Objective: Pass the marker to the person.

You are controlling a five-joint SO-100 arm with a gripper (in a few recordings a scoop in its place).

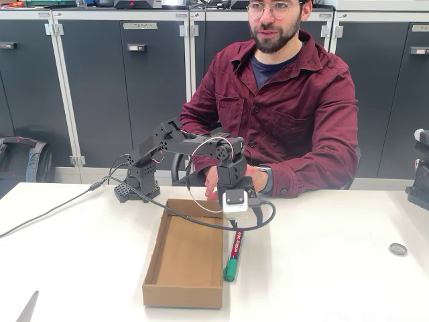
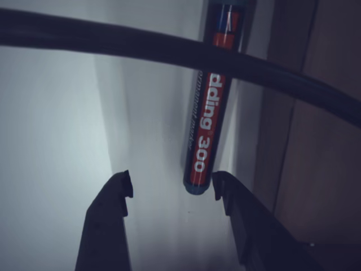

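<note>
The marker (image 1: 233, 255) lies flat on the white table, right against the outer right wall of the cardboard box, with its green cap toward the front edge. In the wrist view the marker (image 2: 210, 124) shows its red-and-white label, and its near end sits between my fingertips, close to the right finger (image 2: 225, 189). My gripper (image 1: 236, 216) hangs over the marker's far end and is open (image 2: 172, 186), not touching the pen. The person (image 1: 281, 100) sits behind the table in a maroon shirt, one hand (image 1: 258, 178) resting just behind my gripper.
An open, shallow cardboard box (image 1: 182, 296) stands left of the marker. My black cable (image 1: 201, 220) loops over the box's far end and crosses the wrist view (image 2: 169, 48). A small dark round disc (image 1: 398, 249) lies at the right. The arm's base (image 1: 137, 182) sits at the back left.
</note>
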